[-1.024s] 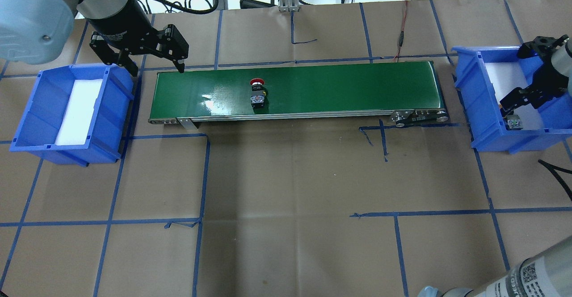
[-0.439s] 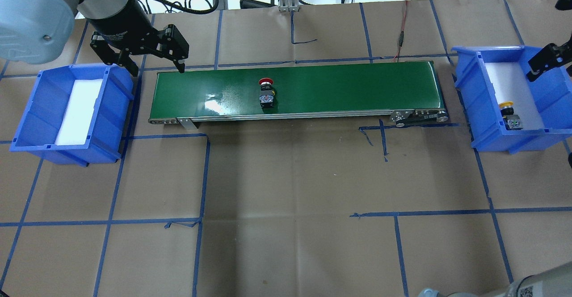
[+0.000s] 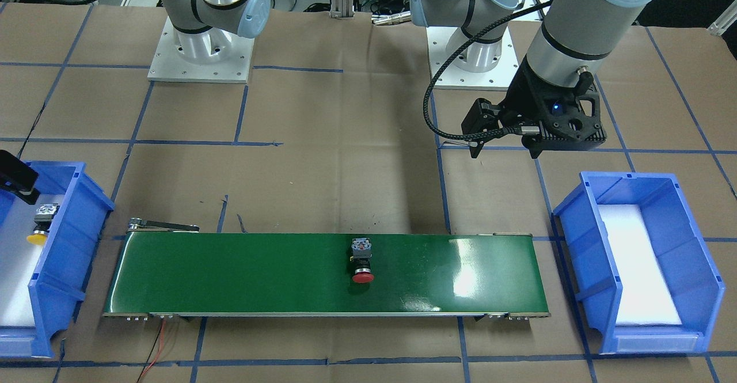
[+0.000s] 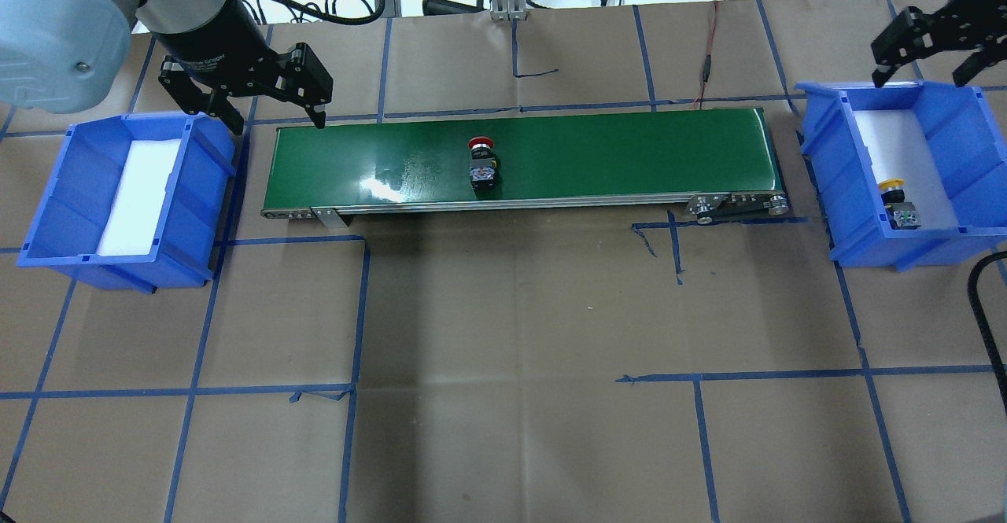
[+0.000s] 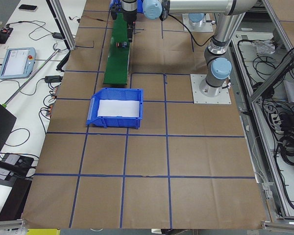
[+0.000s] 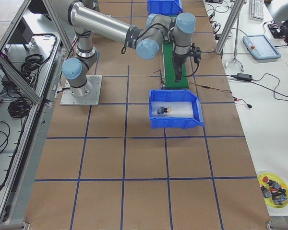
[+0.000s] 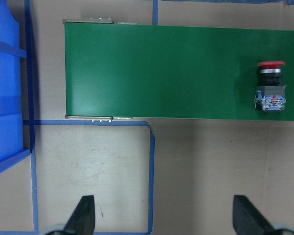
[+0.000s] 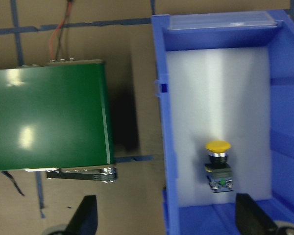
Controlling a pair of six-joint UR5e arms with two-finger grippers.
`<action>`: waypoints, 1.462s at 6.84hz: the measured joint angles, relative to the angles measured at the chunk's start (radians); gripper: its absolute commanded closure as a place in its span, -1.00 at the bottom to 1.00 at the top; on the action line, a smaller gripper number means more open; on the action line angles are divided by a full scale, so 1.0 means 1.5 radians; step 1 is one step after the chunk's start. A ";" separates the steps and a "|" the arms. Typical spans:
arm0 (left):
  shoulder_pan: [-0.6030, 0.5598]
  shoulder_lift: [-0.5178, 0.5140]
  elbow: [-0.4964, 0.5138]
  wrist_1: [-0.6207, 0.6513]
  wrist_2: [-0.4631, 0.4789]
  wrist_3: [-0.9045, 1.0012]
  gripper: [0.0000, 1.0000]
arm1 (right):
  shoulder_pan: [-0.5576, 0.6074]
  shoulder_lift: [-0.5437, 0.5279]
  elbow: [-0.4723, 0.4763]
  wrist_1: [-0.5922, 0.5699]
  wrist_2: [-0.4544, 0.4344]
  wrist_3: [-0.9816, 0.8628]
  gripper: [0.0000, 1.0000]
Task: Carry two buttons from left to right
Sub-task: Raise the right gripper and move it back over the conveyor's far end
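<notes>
The red button (image 4: 481, 163) lies on its side near the middle of the green conveyor belt (image 4: 629, 153); it also shows in the front view (image 3: 362, 262) and the left wrist view (image 7: 270, 85). The yellow button (image 4: 897, 203) lies on white foam in the right blue bin (image 4: 975, 153), and shows in the right wrist view (image 8: 218, 166). My left gripper (image 4: 277, 118) is open and empty, above the belt's left end, next to the left blue bin (image 4: 47, 193). My right gripper (image 4: 919, 75) is open and empty, high above the right bin's far end.
The left bin holds only a white foam pad (image 4: 138, 193). A red wire (image 4: 708, 67) runs to the belt's far right corner. A black cable (image 4: 983, 295) hangs from my right arm. Blue tape lines grid the brown paper.
The red button has ridden the belt to the right. My right gripper has risen out of the right bin, leaving the yellow button on the foam. My left gripper has not moved.
</notes>
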 measured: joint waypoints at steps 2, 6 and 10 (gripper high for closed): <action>0.000 0.000 0.001 0.000 0.000 -0.001 -1.00 | 0.121 -0.033 -0.001 0.001 -0.004 0.140 -0.99; 0.000 0.000 0.001 0.000 0.000 -0.001 -1.00 | 0.173 -0.043 0.009 0.009 -0.007 0.200 -0.99; 0.000 0.000 0.001 0.000 0.000 -0.001 -1.00 | 0.173 -0.038 0.010 0.013 -0.008 0.201 -0.99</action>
